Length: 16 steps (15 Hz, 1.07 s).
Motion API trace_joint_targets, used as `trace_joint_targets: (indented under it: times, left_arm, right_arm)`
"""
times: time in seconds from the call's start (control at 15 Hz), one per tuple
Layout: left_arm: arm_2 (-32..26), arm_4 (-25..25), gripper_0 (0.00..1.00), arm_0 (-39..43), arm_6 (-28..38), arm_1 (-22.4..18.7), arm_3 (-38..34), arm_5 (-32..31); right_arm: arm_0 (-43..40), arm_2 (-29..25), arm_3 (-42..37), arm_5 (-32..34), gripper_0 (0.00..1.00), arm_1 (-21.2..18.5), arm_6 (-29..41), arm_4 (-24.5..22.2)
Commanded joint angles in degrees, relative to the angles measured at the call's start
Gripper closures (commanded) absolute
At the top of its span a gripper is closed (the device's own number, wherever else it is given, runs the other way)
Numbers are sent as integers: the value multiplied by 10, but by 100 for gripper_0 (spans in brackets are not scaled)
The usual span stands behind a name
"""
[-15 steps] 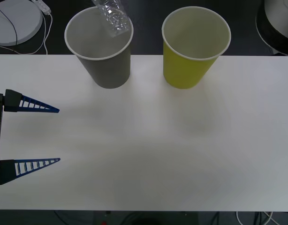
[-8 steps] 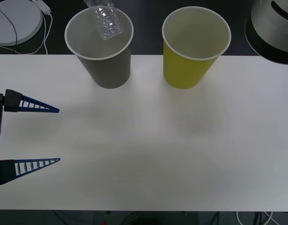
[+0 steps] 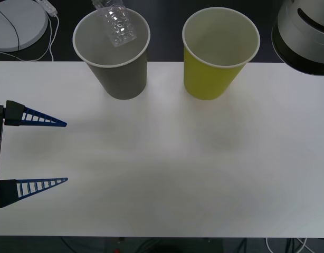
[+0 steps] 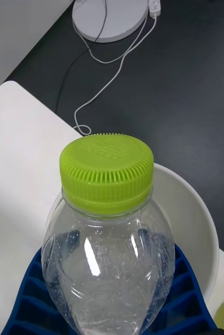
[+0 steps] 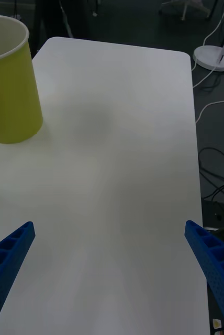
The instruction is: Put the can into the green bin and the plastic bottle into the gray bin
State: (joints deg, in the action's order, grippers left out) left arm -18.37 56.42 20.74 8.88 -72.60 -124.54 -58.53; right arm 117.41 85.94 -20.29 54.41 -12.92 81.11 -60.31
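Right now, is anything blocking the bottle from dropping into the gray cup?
No, nothing visible blocks it. The right gripper holds the plastic bottle tilted over the open mouth of the gray bin. The green bin stands apart beside it, and the left gripper waits open, far off.

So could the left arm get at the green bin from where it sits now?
Probably yes. The left gripper is open at the table's left edge, and bare white table lies between it and the green bin. The gray bin stands off that path, though the reach looks long.
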Motion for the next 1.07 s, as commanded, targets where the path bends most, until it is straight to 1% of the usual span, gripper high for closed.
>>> trace_joint_targets:
  times: [0.07,0.13,0.93,1.07]
  left_arm:
    - [0,0,0,0,0,0,0,0]
    - [0,0,0,0,0,0,0,0]
    - [0,0,0,0,0,0,0,0]
    - [0,0,0,0,0,0,0,0]
  right_arm:
    - [0,0,0,-1,67,0,0,0]
    - [-1,0,0,0,0,0,0,-2]
    - [-2,0,1,-1,0,0,-1,0]
    - [-9,-9,1,0,0,-3,-11,1]
